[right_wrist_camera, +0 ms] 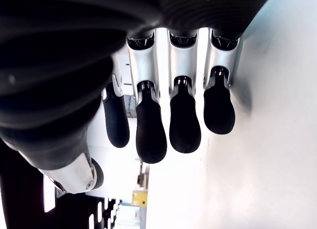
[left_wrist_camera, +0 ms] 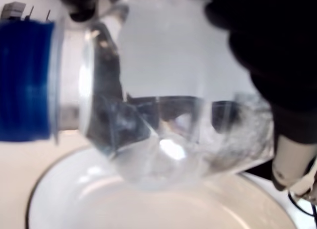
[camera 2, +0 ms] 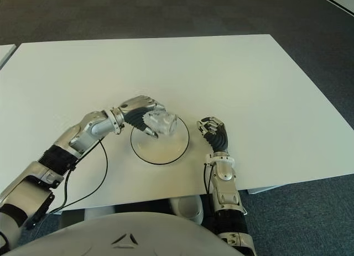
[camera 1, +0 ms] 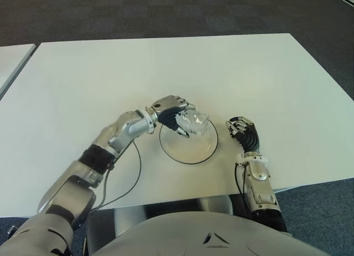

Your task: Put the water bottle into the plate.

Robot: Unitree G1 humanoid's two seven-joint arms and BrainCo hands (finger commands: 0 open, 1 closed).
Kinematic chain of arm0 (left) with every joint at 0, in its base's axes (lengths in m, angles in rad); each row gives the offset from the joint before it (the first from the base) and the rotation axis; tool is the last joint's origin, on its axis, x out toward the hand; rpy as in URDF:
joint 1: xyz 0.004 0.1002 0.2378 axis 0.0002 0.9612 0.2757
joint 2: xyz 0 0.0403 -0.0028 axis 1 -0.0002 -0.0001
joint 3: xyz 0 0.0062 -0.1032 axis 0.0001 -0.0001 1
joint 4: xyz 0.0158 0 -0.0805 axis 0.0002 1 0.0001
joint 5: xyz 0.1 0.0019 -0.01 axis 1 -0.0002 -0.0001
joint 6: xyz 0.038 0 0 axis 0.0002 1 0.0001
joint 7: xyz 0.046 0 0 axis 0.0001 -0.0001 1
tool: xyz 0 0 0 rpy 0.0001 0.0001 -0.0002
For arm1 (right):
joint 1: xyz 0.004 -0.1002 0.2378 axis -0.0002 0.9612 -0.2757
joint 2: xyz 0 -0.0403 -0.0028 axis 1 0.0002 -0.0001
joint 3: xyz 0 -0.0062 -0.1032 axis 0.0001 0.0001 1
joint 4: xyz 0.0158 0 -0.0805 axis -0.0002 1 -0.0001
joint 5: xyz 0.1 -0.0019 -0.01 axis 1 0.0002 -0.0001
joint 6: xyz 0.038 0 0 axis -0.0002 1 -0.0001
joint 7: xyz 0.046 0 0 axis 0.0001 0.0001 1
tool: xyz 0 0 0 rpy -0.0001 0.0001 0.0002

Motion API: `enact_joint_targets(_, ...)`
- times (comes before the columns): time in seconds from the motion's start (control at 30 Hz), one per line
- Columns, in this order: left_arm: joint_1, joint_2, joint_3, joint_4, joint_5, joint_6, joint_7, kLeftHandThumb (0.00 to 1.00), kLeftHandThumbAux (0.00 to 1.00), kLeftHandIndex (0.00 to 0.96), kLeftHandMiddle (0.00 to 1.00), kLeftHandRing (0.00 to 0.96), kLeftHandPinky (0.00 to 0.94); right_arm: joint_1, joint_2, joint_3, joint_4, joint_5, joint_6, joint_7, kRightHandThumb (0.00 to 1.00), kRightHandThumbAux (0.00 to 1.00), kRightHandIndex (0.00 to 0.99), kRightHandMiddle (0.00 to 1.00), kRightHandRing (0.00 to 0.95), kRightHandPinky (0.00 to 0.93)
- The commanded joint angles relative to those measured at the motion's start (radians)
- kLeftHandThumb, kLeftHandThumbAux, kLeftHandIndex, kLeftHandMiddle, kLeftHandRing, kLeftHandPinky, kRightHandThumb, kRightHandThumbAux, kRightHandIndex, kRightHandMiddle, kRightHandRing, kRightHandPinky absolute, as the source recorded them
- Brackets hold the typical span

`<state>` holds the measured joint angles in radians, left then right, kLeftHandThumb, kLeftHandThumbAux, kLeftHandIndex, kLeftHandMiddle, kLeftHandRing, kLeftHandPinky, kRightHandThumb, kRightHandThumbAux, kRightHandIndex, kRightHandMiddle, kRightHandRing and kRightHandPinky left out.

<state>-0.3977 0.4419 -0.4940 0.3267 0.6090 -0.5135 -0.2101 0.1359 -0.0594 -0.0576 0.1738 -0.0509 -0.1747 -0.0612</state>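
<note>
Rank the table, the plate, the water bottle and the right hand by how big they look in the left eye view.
1. table
2. plate
3. Water bottle, held over the plate by the left hand, and the right hand beside the plate: they look alike, and fingers hide part of the bottle.

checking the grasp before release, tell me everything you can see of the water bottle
The water bottle is clear plastic with a blue cap, and the liquid inside looks clear. It lies on its side in the grip of the left hand, whose dark fingers wrap its body. It is held over the white, dark-rimmed plate; whether it touches the plate cannot be told.
</note>
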Motion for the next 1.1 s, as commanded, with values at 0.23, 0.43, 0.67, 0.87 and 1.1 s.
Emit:
enact_joint_targets(0.23, -0.033, -0.004, -0.062, 0.148, 0.091, -0.119, 0.046, 0.950, 0.651, 0.384, 0.509, 0.529, 0.788, 0.026, 0.006, -0.001, 0.014, 0.002, 0.062, -0.001, 0.705, 0.730, 0.438, 0.698, 0.683, 0.678)
enact_joint_targets(0.43, -0.035, -0.036, -0.121, 0.281, 0.165, -0.146, 0.121, 0.951, 0.650, 0.386, 0.513, 0.528, 0.772, 0.022, 0.005, -0.001, 0.015, 0.006, 0.073, 0.006, 0.706, 0.730, 0.437, 0.699, 0.684, 0.672)
enact_joint_targets(0.67, -0.030, -0.058, -0.144, 0.345, 0.169, -0.156, 0.153, 0.950, 0.650, 0.385, 0.513, 0.528, 0.776, 0.023, 0.007, -0.001, 0.015, 0.011, 0.064, 0.010, 0.706, 0.730, 0.437, 0.701, 0.685, 0.681)
enact_joint_targets(0.87, -0.019, -0.061, -0.148, 0.360, 0.173, -0.165, 0.181, 0.950, 0.650, 0.388, 0.511, 0.526, 0.774, 0.025, 0.007, 0.001, 0.013, 0.011, 0.061, 0.014, 0.706, 0.730, 0.437, 0.701, 0.686, 0.677)
enact_joint_targets(1.1, -0.028, -0.051, -0.163, 0.368, 0.199, -0.182, 0.211, 0.950, 0.646, 0.396, 0.535, 0.532, 0.678, 0.022, 0.006, -0.001, 0.018, 0.009, 0.058, 0.014, 0.705, 0.730, 0.438, 0.703, 0.688, 0.686)
